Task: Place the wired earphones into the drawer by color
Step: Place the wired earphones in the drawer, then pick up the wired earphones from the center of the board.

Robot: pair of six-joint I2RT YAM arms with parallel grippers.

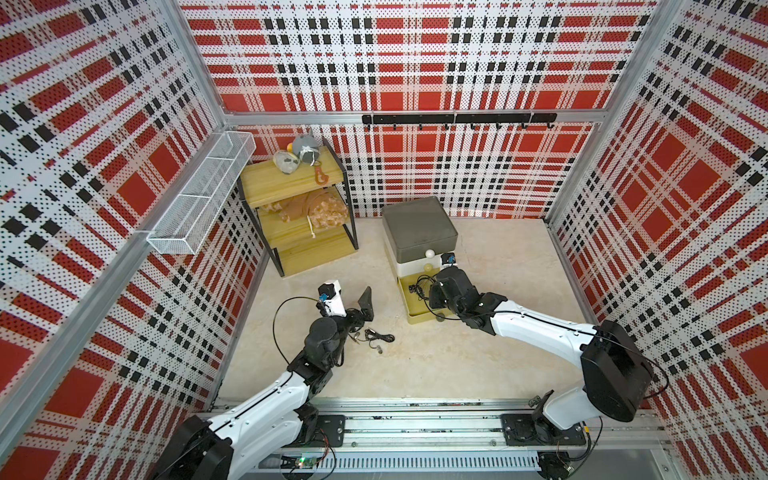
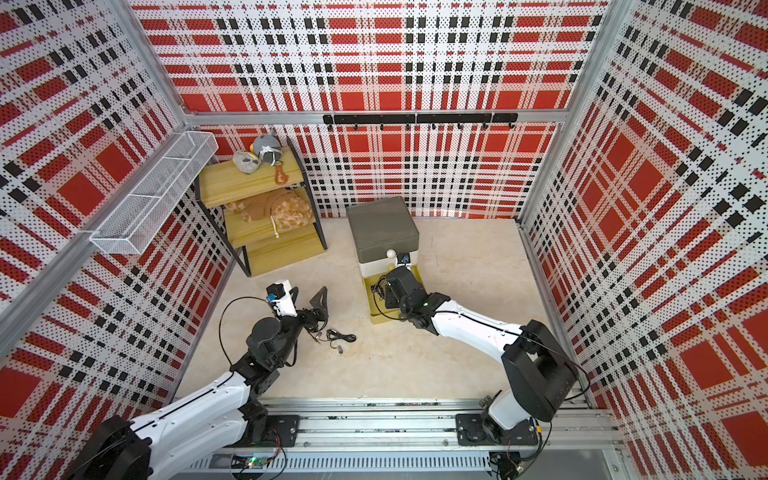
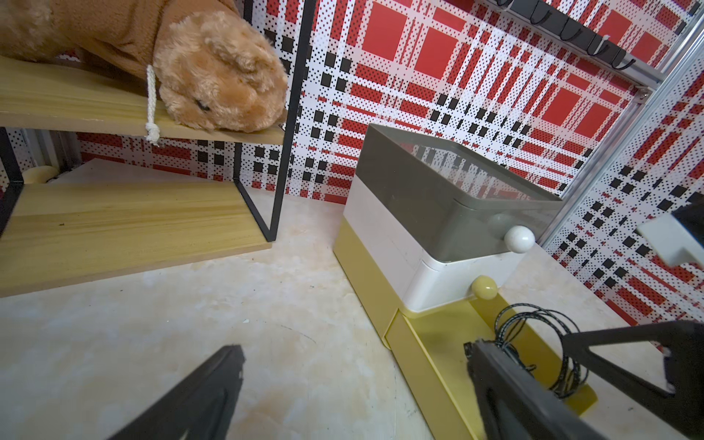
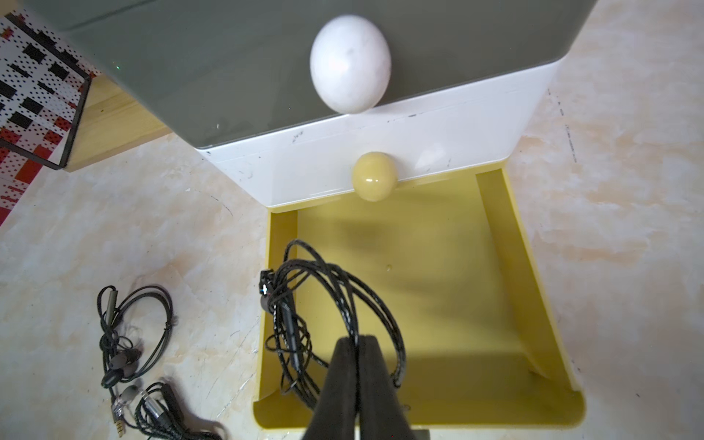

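Leaving loose black earphones lying tangled on the table, in front of the drawer toward the left arm's side. Holding the left gripper near them, beside the drawer, jaws spread wide and empty. Pinching one loop of black braided earphones in the tightly closed right gripper, dangling the coils inside the drawer's pulled-out mustard tier, against its wall on the left arm's side. Judging these bundles light, limp, springy and snag-prone; gripping several strands together mid-coil looking safest, sparing buds and plug. Showing, above, the drawer's white tier and dark grey tier both shut.
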